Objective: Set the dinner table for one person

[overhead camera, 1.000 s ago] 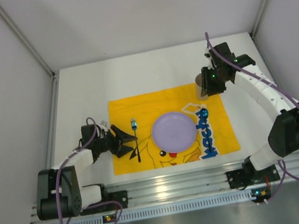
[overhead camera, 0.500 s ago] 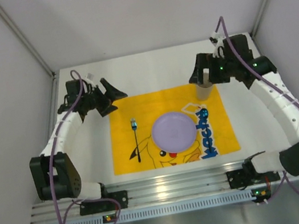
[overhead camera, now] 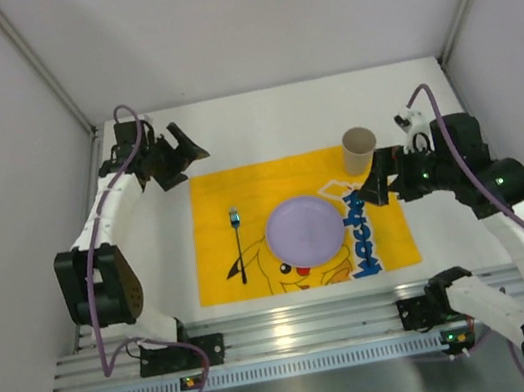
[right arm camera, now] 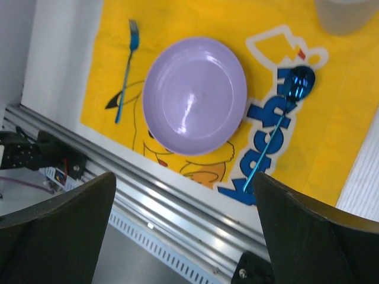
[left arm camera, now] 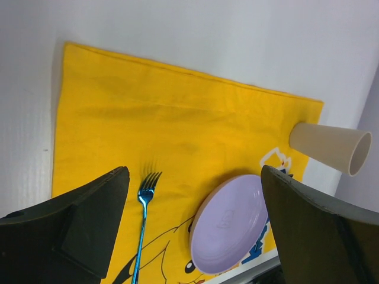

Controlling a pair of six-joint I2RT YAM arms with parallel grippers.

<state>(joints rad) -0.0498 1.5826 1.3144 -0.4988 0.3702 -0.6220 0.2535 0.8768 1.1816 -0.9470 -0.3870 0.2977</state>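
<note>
On the white dinner table (overhead camera: 269, 119) lies a yellow Pikachu mat (overhead camera: 241, 190). A purple plate (overhead camera: 304, 229) sits at its middle, with a blue fork (overhead camera: 238, 246) to the left and a blue spoon (right arm camera: 278, 127) to the right. A beige cup (overhead camera: 359, 149) stands upright at the mat's far right corner. My left gripper (overhead camera: 185, 161) hovers open and empty over the mat's far left corner, well away from the fork (left arm camera: 142, 225). Above the mat's right edge, near the spoon, my right gripper (overhead camera: 374, 186) is open and empty.
An aluminium rail (overhead camera: 295, 327) runs along the near edge, also seen under the right wrist (right arm camera: 166, 201). Grey walls (overhead camera: 29, 196) close in on the left, back and right. Bare white tabletop (left arm camera: 207, 35) lies beyond the mat.
The left gripper moved away from the fork and swung to the far left corner. The right gripper released the cup and pulled back toward the near right. Both jaws opened wide.
</note>
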